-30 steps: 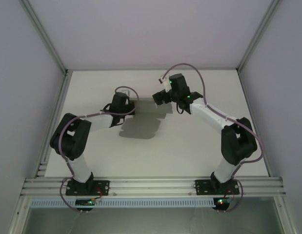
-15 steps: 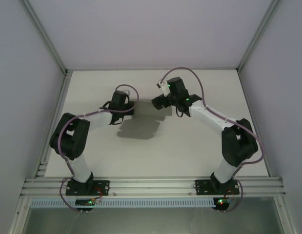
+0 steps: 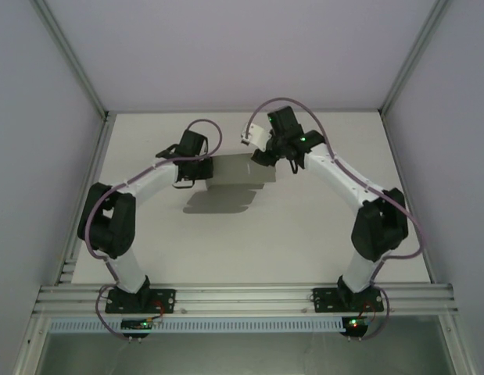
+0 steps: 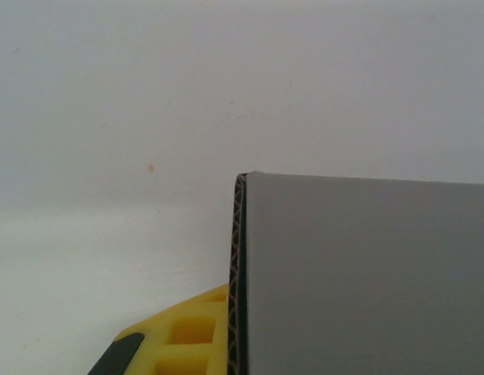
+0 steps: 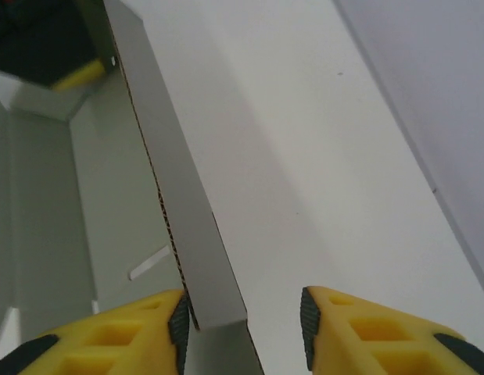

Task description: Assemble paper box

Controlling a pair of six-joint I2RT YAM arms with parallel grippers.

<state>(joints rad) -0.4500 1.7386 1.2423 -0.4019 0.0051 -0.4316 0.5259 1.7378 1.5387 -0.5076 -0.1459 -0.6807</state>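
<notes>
The paper box (image 3: 234,170), a half-folded grey cardboard sheet, is hanging between the two arms over the far part of the worktop (image 3: 320,234). Its shadow (image 3: 222,201) is lying on the surface below, so the sheet is not resting on anything.

The left gripper (image 3: 201,167) is holding it at the left edge. Its jaws are staying pressed together on one panel, and in the left wrist view the corrugated edge is sitting directly against the yellow finger (image 4: 187,336).

The bigger change of the last second is on the right side. The right gripper (image 5: 242,312) has turned and moved a little farther from the bases. Its jaws, which were fully spread, are now closing around a narrow flap (image 5: 183,203) of the box. They are not gripping yet: the flap is touching one finger (image 5: 124,336), while a gap is remaining before the other.

In my judgement the second hold is almost taken. Once the flap is pinched, the two arms can bend the cardboard against each other to raise a wall. The risk is that the thin flap slips or creases as the jaws meet.
</notes>
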